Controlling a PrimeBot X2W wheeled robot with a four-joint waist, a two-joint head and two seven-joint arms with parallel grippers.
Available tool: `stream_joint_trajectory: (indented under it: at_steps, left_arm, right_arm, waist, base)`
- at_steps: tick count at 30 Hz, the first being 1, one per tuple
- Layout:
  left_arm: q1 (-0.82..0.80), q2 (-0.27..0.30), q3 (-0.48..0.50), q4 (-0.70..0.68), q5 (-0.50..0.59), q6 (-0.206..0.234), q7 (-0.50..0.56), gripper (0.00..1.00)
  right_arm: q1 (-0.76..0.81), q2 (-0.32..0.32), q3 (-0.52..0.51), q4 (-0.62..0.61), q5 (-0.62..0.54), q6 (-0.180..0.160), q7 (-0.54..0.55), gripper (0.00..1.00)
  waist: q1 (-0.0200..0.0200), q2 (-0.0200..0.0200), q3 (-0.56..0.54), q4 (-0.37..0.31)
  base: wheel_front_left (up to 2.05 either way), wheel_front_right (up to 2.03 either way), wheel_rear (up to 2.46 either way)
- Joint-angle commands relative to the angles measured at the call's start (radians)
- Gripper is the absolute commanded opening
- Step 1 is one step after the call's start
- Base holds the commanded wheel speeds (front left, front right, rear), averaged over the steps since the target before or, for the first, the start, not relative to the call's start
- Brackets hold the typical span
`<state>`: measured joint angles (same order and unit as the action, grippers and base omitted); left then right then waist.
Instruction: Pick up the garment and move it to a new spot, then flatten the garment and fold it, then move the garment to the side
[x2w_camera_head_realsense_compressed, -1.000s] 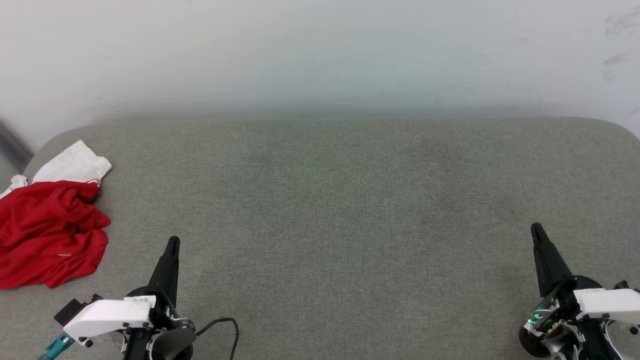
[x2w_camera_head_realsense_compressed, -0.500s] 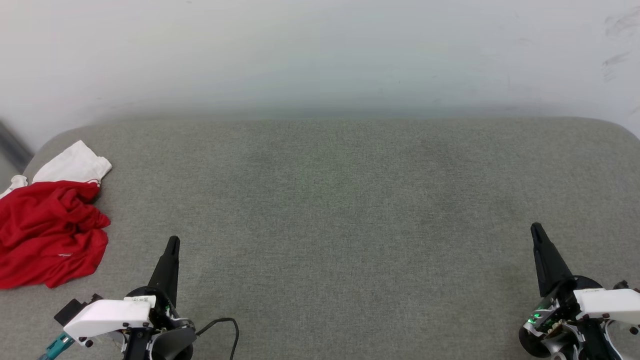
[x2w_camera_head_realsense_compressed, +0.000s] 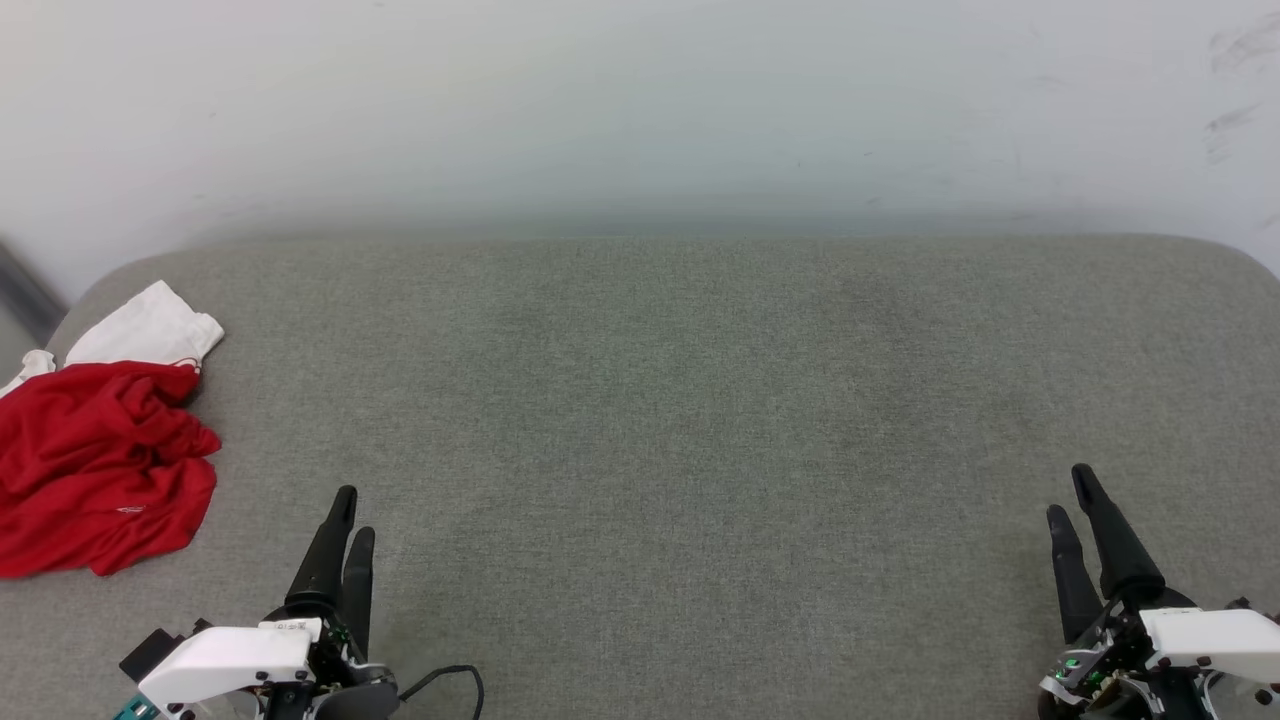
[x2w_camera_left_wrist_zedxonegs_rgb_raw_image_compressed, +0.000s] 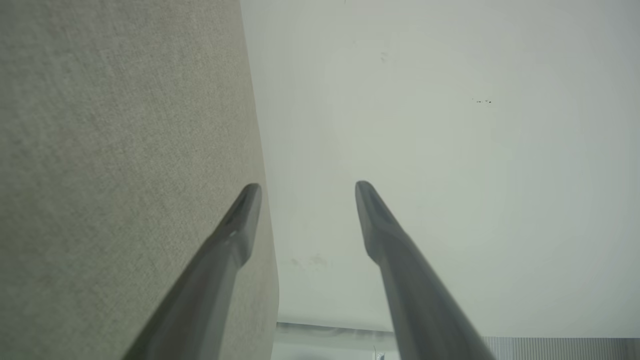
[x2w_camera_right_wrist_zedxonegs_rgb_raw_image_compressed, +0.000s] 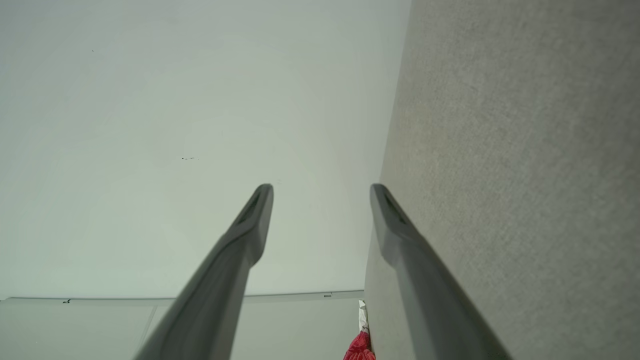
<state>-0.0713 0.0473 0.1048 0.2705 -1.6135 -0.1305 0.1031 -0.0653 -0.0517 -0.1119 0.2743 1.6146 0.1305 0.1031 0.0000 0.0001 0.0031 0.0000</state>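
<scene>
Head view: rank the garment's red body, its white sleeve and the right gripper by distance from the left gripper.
1. Garment's red body, just left of the left gripper.
2. White sleeve, farther back on the left.
3. Right gripper, far right side.

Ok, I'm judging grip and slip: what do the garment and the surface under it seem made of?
The garment: soft matte cloth, probably knit, going by its limp crumpled folds. The surface: grey woven fabric, matte, its coarse weave visible.
</scene>
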Motion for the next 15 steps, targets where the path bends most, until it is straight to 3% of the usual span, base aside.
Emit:
stream_joint_trajectory:
  at_steps: [1, 5, 15]
  left_arm:
    - [-0.019, 0.002, -0.002, -0.025, 0.000, 0.000, -0.008, 1.00]
    - [-0.010, 0.002, 0.000, -0.036, 0.031, 0.000, -0.028, 1.00]
    - [-0.006, 0.003, -0.001, -0.094, 0.260, 0.042, -0.075, 1.00]
  right_arm:
    - [-0.016, 0.000, 0.001, -0.018, -0.010, 0.000, -0.007, 1.00]
    - [-0.007, 0.000, -0.004, -0.022, -0.048, 0.000, -0.028, 1.00]
    - [0.008, 0.000, -0.027, -0.077, -0.240, 0.000, -0.075, 1.00]
  waist:
    - [0.0000, -0.0001, 0.000, 0.000]
    - [0.0000, -0.0001, 0.001, 0.000]
    - [0.0000, -0.0001, 0.003, 0.000]
  base:
    - [0.00, 0.00, 0.00]
    - [0.00, 0.00, 0.00]
    - [0.00, 0.00, 0.00]
